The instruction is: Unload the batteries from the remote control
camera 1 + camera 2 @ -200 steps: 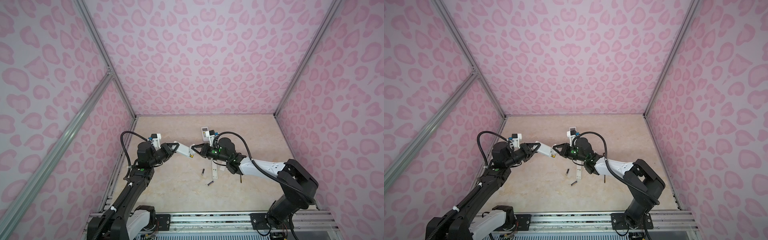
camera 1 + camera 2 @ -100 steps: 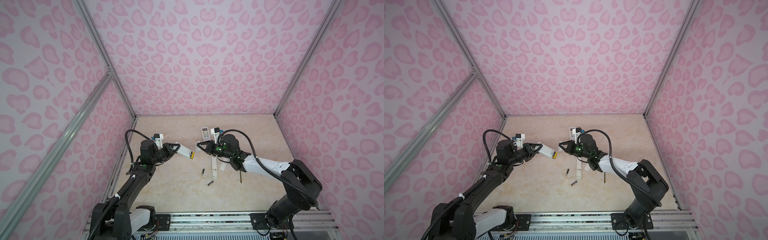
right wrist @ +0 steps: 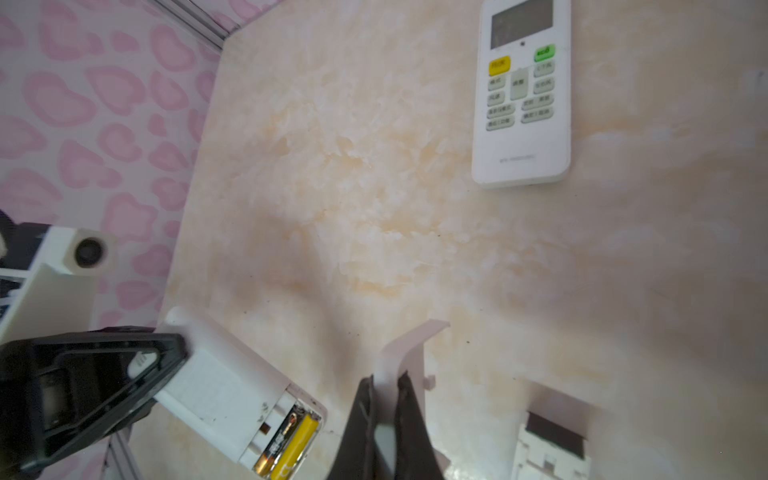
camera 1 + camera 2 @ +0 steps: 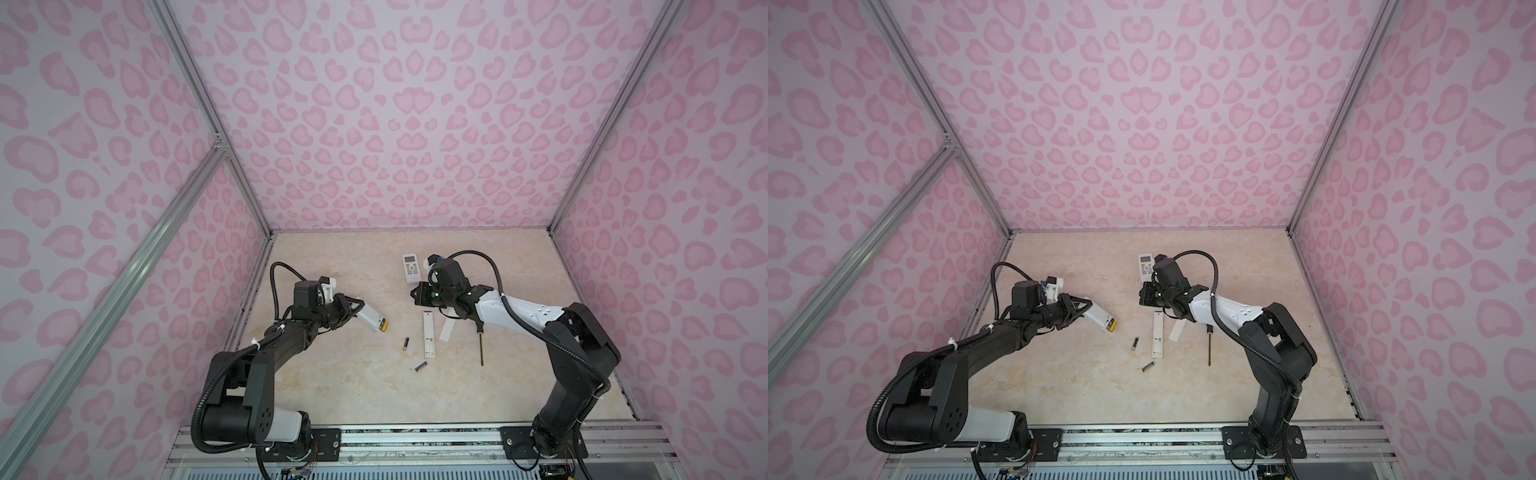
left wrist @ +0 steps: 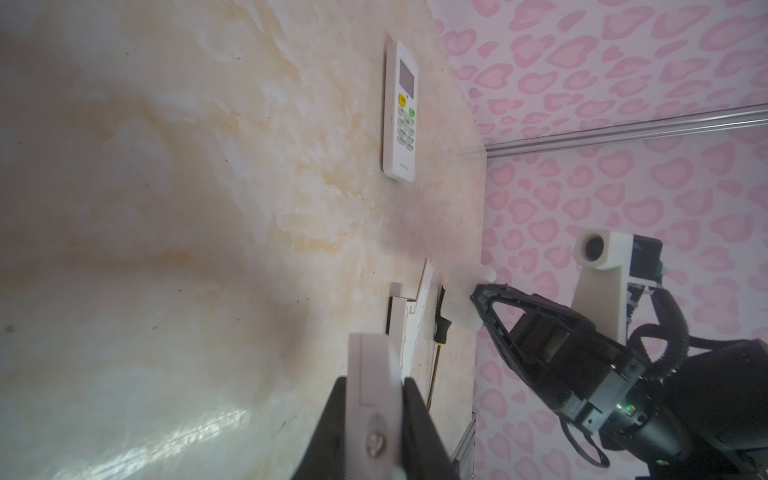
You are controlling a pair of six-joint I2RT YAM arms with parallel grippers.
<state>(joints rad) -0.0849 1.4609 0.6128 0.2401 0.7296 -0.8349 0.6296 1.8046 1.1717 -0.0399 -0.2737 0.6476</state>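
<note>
My left gripper (image 4: 359,309) is squeezed tight on a white remote (image 4: 374,320), a little left of the middle of the table (image 4: 332,386). The back of this remote is open at the end away from my fingers. Two batteries sit inside, side by side: a yellow battery (image 3: 295,444) and a black battery (image 3: 276,440) with a gold end.

Near the middle of the table lie two loose ones. A dark battery (image 4: 406,343) lies just beside a long thin remote (image 4: 429,340). A purple-blue battery (image 4: 422,366) lies a bit nearer the front edge.

By the back edge lies a fat white remote (image 4: 410,268), buttons up. My right gripper (image 4: 413,293) is between it and the long thin remote. It is pinched shut on a thin white lid (image 3: 399,357) — the lid pokes out from between my fingers (image 3: 409,415).

On the other side of the long thin remote lies a white strip (image 4: 446,330) — and past that, toward the right edge, a screwdriver (image 4: 481,349).
</note>
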